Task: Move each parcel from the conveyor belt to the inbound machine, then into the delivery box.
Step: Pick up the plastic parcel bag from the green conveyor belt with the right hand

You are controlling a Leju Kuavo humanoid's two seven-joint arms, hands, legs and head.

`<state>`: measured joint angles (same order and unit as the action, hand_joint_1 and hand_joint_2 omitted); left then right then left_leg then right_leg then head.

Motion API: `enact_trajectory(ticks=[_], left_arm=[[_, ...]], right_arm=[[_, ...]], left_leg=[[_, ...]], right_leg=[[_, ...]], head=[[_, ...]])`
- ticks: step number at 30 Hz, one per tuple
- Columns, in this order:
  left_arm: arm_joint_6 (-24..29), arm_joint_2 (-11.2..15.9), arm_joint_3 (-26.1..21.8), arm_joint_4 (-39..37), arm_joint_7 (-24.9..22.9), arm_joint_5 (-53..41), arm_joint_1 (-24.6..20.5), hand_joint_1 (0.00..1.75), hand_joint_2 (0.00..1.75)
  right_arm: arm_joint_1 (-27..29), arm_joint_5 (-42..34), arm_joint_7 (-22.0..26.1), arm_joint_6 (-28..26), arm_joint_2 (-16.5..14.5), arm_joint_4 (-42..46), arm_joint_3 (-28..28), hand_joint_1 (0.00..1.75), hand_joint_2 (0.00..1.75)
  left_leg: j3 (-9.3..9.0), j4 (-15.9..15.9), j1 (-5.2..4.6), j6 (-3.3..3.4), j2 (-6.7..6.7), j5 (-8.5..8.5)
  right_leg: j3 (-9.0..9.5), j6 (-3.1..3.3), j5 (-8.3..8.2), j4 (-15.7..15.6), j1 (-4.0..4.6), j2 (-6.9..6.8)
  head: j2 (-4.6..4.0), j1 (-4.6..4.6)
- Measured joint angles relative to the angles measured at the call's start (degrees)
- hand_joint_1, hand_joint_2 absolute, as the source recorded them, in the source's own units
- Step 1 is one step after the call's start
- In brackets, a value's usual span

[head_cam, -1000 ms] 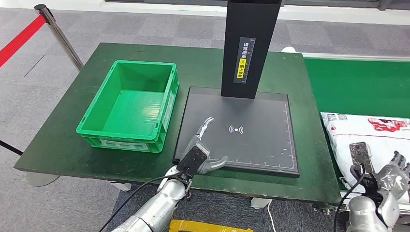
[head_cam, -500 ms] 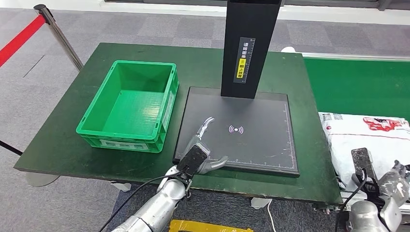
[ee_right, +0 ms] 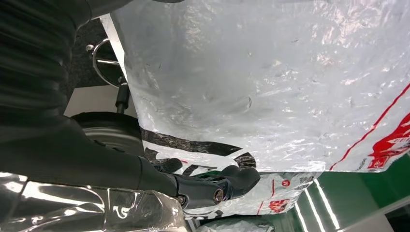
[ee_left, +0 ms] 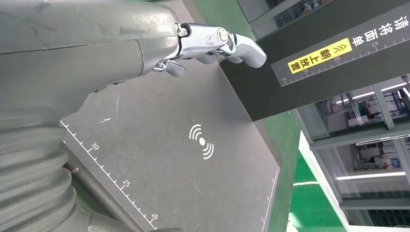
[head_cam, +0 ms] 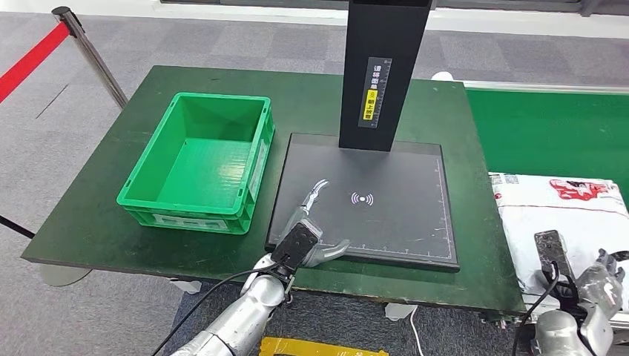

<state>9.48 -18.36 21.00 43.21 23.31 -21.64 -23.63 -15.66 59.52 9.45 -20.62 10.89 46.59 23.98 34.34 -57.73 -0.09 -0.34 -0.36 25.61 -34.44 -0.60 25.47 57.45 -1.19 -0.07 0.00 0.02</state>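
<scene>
On the inbound machine (head_cam: 367,200) the left hand (head_cam: 315,241) rests spread, holding nothing; right of it, the right hand (head_cam: 604,285) seemingly touches the parcel (head_cam: 556,215), grip unclear.

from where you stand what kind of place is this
Probably a parcel-sorting station, maybe a demo one: a white parcel on a green conveyor belt, a scanning pad under a black post, and a green crate beside it.

Bright, even overhead light fills the head view, which is sharp, with only soft, short shadows on the green table (head_cam: 96,230). In the right wrist view, glare breaks into white sparkles across the crinkled plastic of the parcel (ee_right: 270,82). In the left wrist view the near grey cover is slightly soft, and ceiling light strips show beyond.
</scene>
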Motion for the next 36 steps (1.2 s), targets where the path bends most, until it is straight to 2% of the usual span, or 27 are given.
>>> enact_trajectory(ticks=[15,29,30,33,34,36], left_arm=[[-0.3,0.0,0.0,-0.6,0.3,0.1,0.0,0.0,1.75],[-0.8,-0.1,0.0,-0.6,0.7,0.4,0.0,0.0,1.75],[-0.8,-0.1,0.0,-0.6,0.7,0.4,0.0,0.0,1.75],[-1.0,-0.1,0.0,-0.6,0.7,0.4,0.0,0.0,1.75],[-1.0,-0.1,0.0,-0.6,0.7,0.4,0.0,0.0,1.75],[-1.1,-0.1,0.0,-0.6,0.6,0.4,0.0,0.0,1.75]], right_arm=[[-3.6,3.6,0.0,1.6,-0.3,-6.8,-0.3,0.0,1.75],[-4.3,4.7,-0.5,3.2,-0.3,-8.3,-2.2,0.0,1.75],[-4.3,4.8,-0.5,3.3,-0.3,-8.3,-2.4,0.14,1.75],[-4.3,4.8,-1.1,3.7,-0.3,-8.3,-2.8,1.44,1.75],[-4.3,4.9,-1.3,4.0,-0.3,-8.3,-2.9,1.75,1.75],[-4.2,4.8,-1.5,4.5,-0.3,-8.4,-3.2,1.75,1.75]], left_leg=[[-0.01,0.0,0.0,0.0,0.0,0.0],[-0.02,0.0,0.0,0.0,0.0,0.0],[-0.02,0.0,0.0,0.0,0.0,0.0],[-0.03,0.0,0.0,0.0,0.0,0.0],[-0.03,0.0,0.0,0.0,0.0,0.0],[-0.03,0.0,0.0,0.0,0.0,0.0]], right_leg=[[0.01,0.0,0.0,0.0,0.0,0.0],[0.01,0.0,0.0,0.0,0.01,0.01],[0.01,0.0,-0.01,0.0,0.01,0.01],[0.01,0.01,-0.01,0.0,0.01,0.03],[0.01,0.01,-0.01,0.0,0.01,0.03],[0.01,0.01,-0.01,0.0,0.01,0.03]], head=[[0.0,0.0],[0.0,0.0],[0.0,-0.01],[0.0,-0.01],[0.0,-0.01],[0.0,-0.01]])
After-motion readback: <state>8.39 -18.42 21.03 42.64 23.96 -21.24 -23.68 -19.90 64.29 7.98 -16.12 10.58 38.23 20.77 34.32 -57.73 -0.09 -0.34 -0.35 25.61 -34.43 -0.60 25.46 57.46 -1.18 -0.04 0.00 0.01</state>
